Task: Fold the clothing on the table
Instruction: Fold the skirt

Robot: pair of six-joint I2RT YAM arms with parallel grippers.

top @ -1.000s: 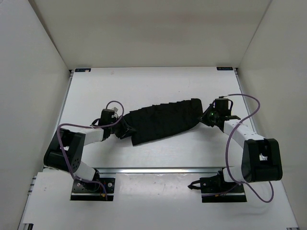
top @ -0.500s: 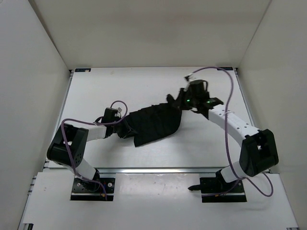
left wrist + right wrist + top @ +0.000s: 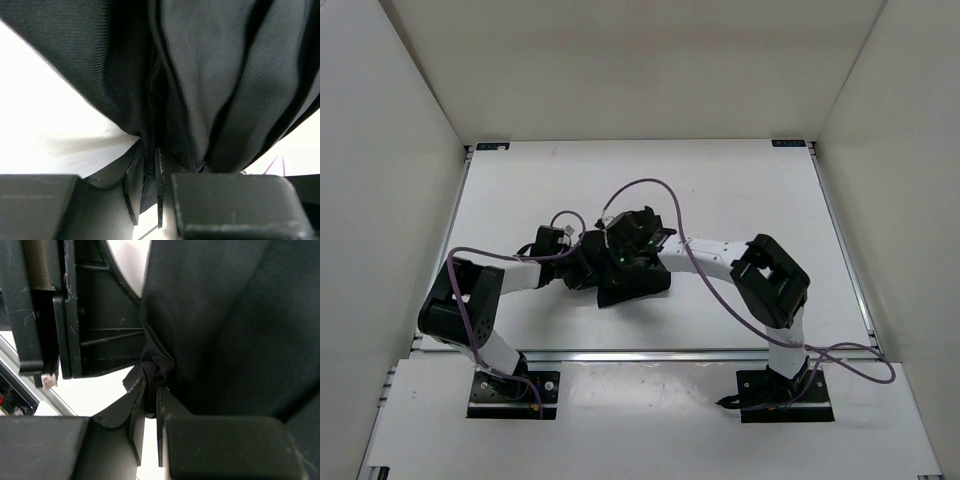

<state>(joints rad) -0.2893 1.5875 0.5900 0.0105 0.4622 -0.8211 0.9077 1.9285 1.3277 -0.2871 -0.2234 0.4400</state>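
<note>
Top camera: fixed high behind the arm bases, facing down and forward. From well back, it gives me the whole matte white tabletop [image 3: 720,180].

Left wrist camera: sights along the black two-finger left gripper [image 3: 149,150], very close to the black pleated fabric garment [image 3: 210,75], which fills most of my frame.

Right wrist camera: sights along the black two-finger right gripper [image 3: 151,389], equally close, with cloth filling the right side.

All three views share the garment.

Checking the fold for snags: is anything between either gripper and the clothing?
Nothing visible. The left gripper and the right gripper are each shut directly on the clothing, which lies bunched between them on the table.
</note>
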